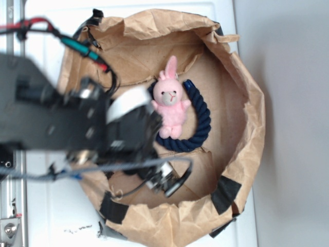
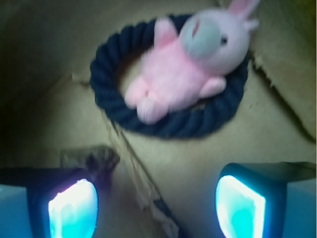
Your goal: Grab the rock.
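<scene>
The rock, a small dark mottled lump, lies on the brown paper floor in the wrist view. It sits just above the tip of the left finger and outside the gap. My gripper is open, and only bare paper and a torn seam show between its fingers. In the exterior view the black arm reaches into the bag from the left and hides the rock.
A pink plush bunny lies on a navy rope ring ahead of the gripper. The crumpled paper bag wall rings the area, with black tape patches on its rim. Cables hang over the left rim.
</scene>
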